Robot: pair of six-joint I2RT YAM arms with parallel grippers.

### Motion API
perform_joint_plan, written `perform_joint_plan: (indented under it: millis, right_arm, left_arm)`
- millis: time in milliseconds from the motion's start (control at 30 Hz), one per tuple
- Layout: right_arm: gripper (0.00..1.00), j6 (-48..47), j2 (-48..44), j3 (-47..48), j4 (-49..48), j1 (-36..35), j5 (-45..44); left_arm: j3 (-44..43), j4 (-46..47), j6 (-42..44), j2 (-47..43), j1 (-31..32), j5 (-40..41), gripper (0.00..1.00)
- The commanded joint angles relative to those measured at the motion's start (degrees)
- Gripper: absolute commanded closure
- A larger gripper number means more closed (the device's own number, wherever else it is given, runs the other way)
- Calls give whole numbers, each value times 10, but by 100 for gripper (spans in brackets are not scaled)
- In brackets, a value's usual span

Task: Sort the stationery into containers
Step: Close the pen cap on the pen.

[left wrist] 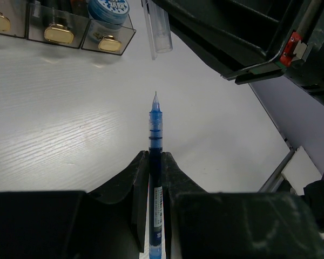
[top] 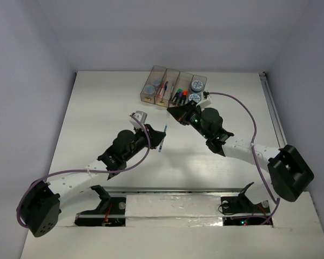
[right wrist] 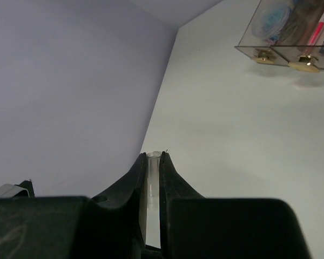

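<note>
The table (top: 97, 108) carries the containers (top: 157, 69) at its far edge. Mid-table, the left gripper (left wrist: 155, 157) is clamped narrow on the blue pen (left wrist: 155, 121). The pen's long axis and bare tip point at the clear cap (left wrist: 161, 35) just beyond. The right gripper (right wrist: 153, 157) pinches that cap and is nearer the bins. Judgement: tip-to-cap alignment governs the next move.

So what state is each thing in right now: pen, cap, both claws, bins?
blue pen: uncapped, tip bare, gripped.
clear cap: off the pen, gripped.
left gripper: shut on the blue pen.
right gripper: shut on the clear cap.
bins: open-topped, partly filled.
</note>
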State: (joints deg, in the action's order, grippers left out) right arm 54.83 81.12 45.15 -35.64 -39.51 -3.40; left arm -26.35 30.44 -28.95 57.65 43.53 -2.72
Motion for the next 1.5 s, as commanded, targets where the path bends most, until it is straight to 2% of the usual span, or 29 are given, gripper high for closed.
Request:
perform_joint_plan:
  millis: [0, 233, 733, 1467]
  right_arm:
    - [100, -1, 7, -5, -43, -16, -1]
    - [100, -7, 29, -1, -47, -34, -13]
    - [100, -17, 11, -11, -42, -39, -38]
    - [100, -24, -11, -26, -58, -39, -45]
  left_arm:
    - [-30, 19, 10, -3, 2, -1, 100]
    - [-32, 17, 12, -9, 2, 4, 100]
    - [-31, 2, 16, -32, 2, 22, 100]
    - [-38, -6, 16, -4, 2, 18, 100]
